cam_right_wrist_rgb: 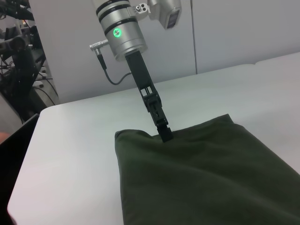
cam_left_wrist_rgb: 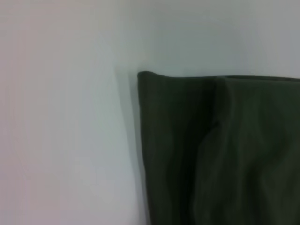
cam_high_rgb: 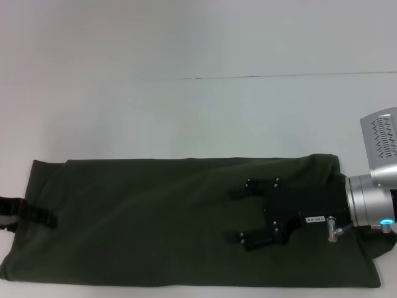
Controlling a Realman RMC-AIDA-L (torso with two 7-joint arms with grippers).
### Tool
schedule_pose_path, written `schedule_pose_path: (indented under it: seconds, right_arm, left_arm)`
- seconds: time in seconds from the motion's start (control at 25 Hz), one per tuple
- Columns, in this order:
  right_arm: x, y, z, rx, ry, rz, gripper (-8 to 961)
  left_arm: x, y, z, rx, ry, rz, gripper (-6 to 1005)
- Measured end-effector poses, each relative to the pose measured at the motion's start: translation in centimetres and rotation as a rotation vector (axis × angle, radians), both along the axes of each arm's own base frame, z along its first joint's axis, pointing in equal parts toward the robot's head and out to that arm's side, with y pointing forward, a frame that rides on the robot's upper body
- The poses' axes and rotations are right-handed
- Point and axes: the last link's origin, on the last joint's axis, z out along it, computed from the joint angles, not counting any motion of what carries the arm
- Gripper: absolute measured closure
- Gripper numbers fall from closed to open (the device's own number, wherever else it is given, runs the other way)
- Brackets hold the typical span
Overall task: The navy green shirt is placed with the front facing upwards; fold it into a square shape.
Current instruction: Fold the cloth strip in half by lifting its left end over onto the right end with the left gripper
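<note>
Olive-green cloth stretches across the near side of the white desk [cam_high_rgb: 186, 105]: the navy green shirt [cam_high_rgb: 155, 217] lies folded into a long, narrow band, its long axis running from the desk's left side to its right, parallel to the near edge. No lettering or collar shows on the upper face; which end is the neck cannot be told. The band's left end sits close to the desk's left edge, where the left gripper [cam_high_rgb: 28, 214] reaches in with its black fingers flat at the cloth's short edge; the right wrist view shows its tips [cam_right_wrist_rgb: 165, 135] meeting the shirt at that end, but whether they pinch the fabric cannot be made out. At the right end, the right gripper [cam_high_rgb: 239, 214] lies low over the shirt, pointing left along the band, its two black fingers [cam_high_rgb: 254, 186] spread well apart and grasping nothing. The left wrist view shows one squared corner of the folded shirt against bare desk, with a soft crosswise crease in the fabric.
</note>
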Motion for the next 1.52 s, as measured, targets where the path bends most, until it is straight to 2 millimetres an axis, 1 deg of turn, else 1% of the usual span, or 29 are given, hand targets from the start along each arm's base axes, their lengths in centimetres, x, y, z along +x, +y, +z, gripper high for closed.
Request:
schedule_pose_path:
  seconds: [0.52, 0.68, 0.8, 1.0, 1.28, 1.52]
  right_arm:
    - [0.0, 0.0, 0.1, -0.007, 0.002, -0.011, 11]
    - [0.0, -0.1, 0.1, -0.009, 0.004, -0.012, 11]
    - [0.1, -0.1, 0.1, -0.008, 0.006, -0.014, 12]
    - [0.1, -0.1, 0.2, -0.006, 0.006, -0.016, 12]
    - [0.0, 0.0, 0.3, -0.007, 0.007, -0.016, 12]
    - [-0.1, 0.0, 0.2, -0.008, 0.008, -0.012, 12]
  left_arm:
    - [1.6, -0.2, -2.2, -0.043, -0.121, 0.051, 170]
    - [1.7, -0.2, -2.3, -0.043, -0.122, 0.069, 179]
    - [1.5, -0.3, -2.2, -0.025, -0.12, 0.103, 186]
    - [1.3, -0.2, -2.0, -0.001, -0.105, 0.108, 197]
    - [1.3, -0.1, -1.6, 0.018, -0.117, 0.107, 461]
    - [1.5, -0.1, -1.8, 0.003, -0.121, 0.085, 706]
